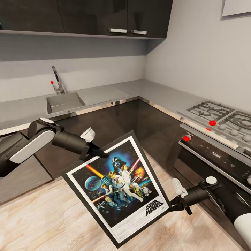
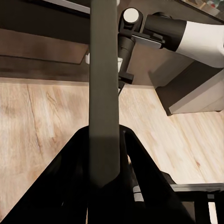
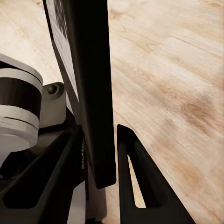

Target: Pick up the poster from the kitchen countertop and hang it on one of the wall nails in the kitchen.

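- We hold the poster (image 1: 118, 188) up between both arms, clear of the wooden floor (image 1: 38, 212) in the middle of the kitchen, tilted so its artwork faces up towards our head camera.
- Our left hand (image 1: 99, 152) is closed on the poster's upper left edge; in the left wrist view its dark fingers (image 2: 65, 186) sit tight on either side of the frame (image 2: 103, 93).
- Our right hand (image 1: 174, 205) grips the lower right edge by the "Star Wars" title; in the right wrist view the fingers (image 3: 135, 182) straddle the frame edge (image 3: 95, 93), the far one just beside it.
- Behind the poster, the pale grey L-shaped table (image 1: 157, 91) runs along two walls, carrying a sink (image 1: 64, 102) with a tap (image 1: 57, 81) and a gas hob (image 1: 218, 116) above an oven (image 1: 216, 164).
- Dark upper cabinets (image 1: 104, 15) hang over the sink run.
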Available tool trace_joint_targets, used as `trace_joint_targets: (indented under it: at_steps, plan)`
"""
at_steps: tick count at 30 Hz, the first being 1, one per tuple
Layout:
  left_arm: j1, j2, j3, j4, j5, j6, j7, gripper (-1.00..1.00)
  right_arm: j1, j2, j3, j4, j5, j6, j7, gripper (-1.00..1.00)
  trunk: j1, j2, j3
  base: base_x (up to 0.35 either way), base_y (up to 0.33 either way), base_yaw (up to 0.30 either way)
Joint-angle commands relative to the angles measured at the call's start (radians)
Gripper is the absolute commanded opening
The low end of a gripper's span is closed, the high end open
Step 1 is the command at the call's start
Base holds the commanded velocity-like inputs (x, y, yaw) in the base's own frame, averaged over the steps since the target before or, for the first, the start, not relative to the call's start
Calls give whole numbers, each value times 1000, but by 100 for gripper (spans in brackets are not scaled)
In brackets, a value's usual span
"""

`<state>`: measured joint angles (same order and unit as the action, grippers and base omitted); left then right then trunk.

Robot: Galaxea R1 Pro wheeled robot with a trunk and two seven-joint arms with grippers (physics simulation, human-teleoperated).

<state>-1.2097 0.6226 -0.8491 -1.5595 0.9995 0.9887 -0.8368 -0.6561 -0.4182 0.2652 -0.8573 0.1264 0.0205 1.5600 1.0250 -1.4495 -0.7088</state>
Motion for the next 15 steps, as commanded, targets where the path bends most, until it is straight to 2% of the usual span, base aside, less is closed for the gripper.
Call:
trace_joint_targets:
  at_steps: [1,2,11,14,15]
  plan:
    - [-2,0,0,2,-22,-18,1,-100,0,0,2,-2,1,6,5,-100,0,-1,-1,0,0,0]
    - [-2,0,0,2,-22,-18,1,100,0,0,2,-2,1,6,5,-100,0,-1,-1,0,0,0]
    - [-1,4,2,3,-21,-16,1,100,0,-1,2,-2,1,5,5,-100,0,-1,-1,0,0,0]
    - [-2,26,3,3,-20,-16,0,100,0,-1,2,-2,1,5,5,-100,0,-1,-1,0,0,0]
    - [-2,87,4,1,-18,-17,-15,100,0,-1,2,-2,1,5,5,-100,0,-1,-1,0,0,0]
